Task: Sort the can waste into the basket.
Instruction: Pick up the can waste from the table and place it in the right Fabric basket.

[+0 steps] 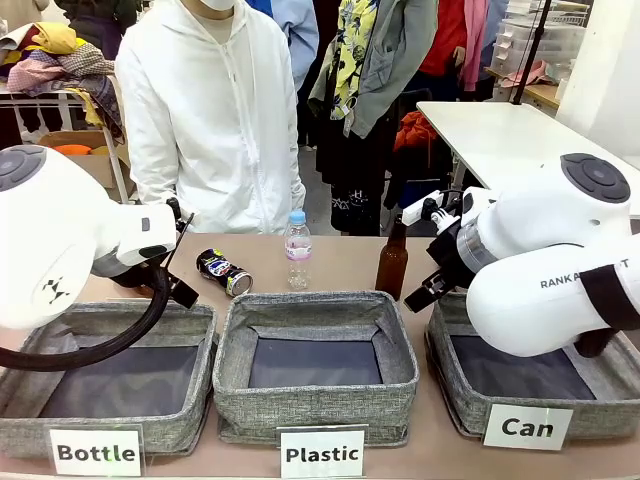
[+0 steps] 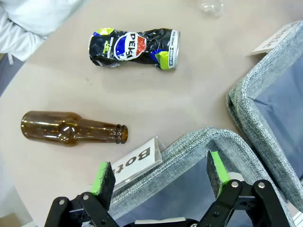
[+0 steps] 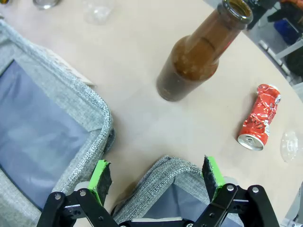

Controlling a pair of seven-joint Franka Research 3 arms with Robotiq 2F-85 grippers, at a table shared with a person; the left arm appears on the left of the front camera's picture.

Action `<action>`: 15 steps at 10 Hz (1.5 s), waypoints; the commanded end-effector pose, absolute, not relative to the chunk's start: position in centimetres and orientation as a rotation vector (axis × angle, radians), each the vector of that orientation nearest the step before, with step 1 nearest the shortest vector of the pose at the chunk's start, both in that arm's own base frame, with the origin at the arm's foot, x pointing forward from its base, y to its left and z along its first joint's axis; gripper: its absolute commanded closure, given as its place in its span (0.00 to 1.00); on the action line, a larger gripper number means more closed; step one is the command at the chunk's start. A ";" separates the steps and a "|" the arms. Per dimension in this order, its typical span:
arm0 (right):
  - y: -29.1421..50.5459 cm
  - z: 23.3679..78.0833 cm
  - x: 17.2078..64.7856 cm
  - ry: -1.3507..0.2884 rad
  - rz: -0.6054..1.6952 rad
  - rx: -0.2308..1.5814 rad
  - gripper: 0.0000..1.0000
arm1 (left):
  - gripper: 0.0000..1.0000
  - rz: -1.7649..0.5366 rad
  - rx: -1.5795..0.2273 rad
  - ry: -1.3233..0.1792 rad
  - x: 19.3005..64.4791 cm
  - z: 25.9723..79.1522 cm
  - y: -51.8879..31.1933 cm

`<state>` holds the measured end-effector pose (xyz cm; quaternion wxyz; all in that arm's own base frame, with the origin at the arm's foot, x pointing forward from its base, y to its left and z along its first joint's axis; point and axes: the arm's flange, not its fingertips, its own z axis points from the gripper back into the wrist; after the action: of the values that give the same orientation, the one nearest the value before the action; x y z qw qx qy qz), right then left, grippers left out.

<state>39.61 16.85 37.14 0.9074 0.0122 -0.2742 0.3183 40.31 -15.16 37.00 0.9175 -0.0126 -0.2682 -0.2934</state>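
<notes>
- left wrist view: left gripper [image 2: 159,172] hangs with jaws spread wide and empty over the far rim of the bottle bin [image 2: 189,142]. a lying brown glass bottle [image 2: 71,128] is just beyond, and the dented black pepsi can [image 2: 135,47] is farther out on the table [image 2: 199,90].
- right wrist view: right gripper [image 3: 156,176] is spread and empty too, over the far corner of the can basket [image 3: 142,185]. an upright brown bottle [image 3: 199,61] is just ahead, and the crushed red can [image 3: 259,118] lies off to its side, apart from it.
- risk: both cans are crumpled, so the pads may bite off-centre and the can slips or rolls.
- risk: the black pepsi can lies at the opposite end from the can basket, so a carry passes over the plastic bin [image 1: 315,395] and could drop it in the wrong one.
- in the way: a sweep toward the crushed red can could tip the upright brown bottle. a clear plastic bottle [image 1: 297,250] stands near the black pepsi can.
- far edge: a person [image 1: 210,110] in white stands at the table.
</notes>
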 end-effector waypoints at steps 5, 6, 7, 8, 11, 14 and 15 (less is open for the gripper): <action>16.8 37.1 39.6 -0.566 0.656 0.026 0.00 | 0.00 -0.604 -0.026 -0.552 40.3 37.0 -15.2; 16.8 37.1 39.6 -0.566 0.657 0.025 0.00 | 0.00 -0.604 -0.026 -0.552 40.3 37.0 -15.2; 17.0 37.9 39.1 -0.542 0.661 0.066 0.00 | 0.00 -0.628 -0.067 -0.559 39.4 38.1 -15.5; 17.2 39.2 38.5 -0.461 0.593 0.161 0.00 | 0.00 -0.641 -0.135 -0.571 38.0 40.2 -16.6; 16.3 44.0 36.6 -0.339 0.387 0.491 0.00 | 0.00 -0.585 -0.412 -0.390 34.9 44.7 -17.7; 10.6 46.7 35.3 -0.160 0.363 0.999 0.00 | 0.00 -0.640 -0.972 -0.251 32.6 48.3 -15.1; 8.0 47.1 35.0 -0.179 0.305 1.065 0.00 | 0.00 -0.605 -1.096 -0.269 32.3 49.1 -12.2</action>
<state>33.91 10.85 48.63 0.8502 0.4828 -0.0975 0.1860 30.97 -15.73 50.34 0.8092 -0.4668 -0.1515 -0.3232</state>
